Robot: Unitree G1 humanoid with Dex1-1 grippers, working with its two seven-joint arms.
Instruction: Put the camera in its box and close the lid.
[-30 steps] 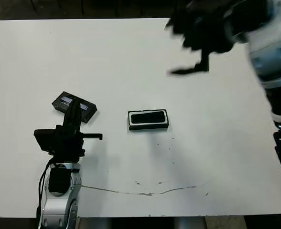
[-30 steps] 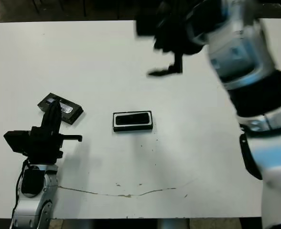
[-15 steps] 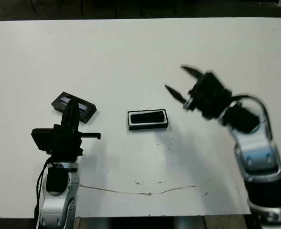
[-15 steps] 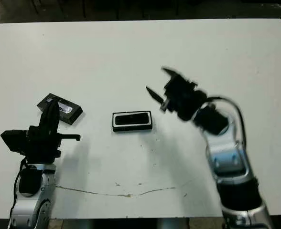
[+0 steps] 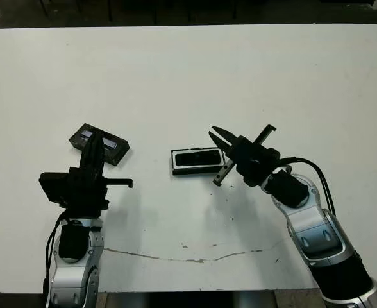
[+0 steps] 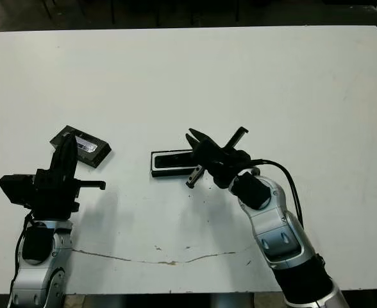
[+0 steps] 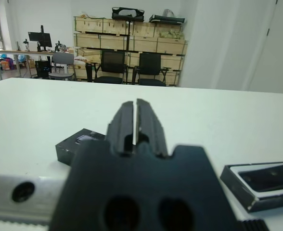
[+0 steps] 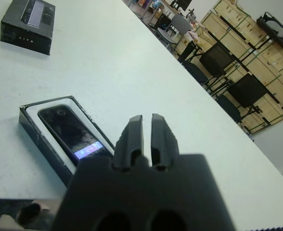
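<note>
1. Position of parts. The camera (image 8: pixel 69 137) lies flat inside the box (image 5: pixel 199 171), glossy face up, with the white lining showing around it. The box stands near the middle of the white table (image 5: pixel 240 70). The lid (image 8: pixel 28 20) lies flat on the table, well apart from the box, on the left-arm side.

2. Tool state. The left gripper (image 7: pixel 135 108) has its fingers drawn together to a thin slit and holds nothing; it hangs over the near part of the lid. The right gripper (image 5: pixel 215 135) is likewise nearly closed and empty, with its tips just beside the right end of the box.

3. Handling, judged from appearance. The lid looks light, deep and rigid. Its centre panel is glossy, so it is probably slippery and easily marked. Take hold across the matte black frame, on the two long edges, not on the panel. As its sides are tall, a finger need not get under one edge first. Keep grip force low, since a light lid may skid or tilt.

4. The box also looks light; steady it at a short end while seating the lid.
</note>
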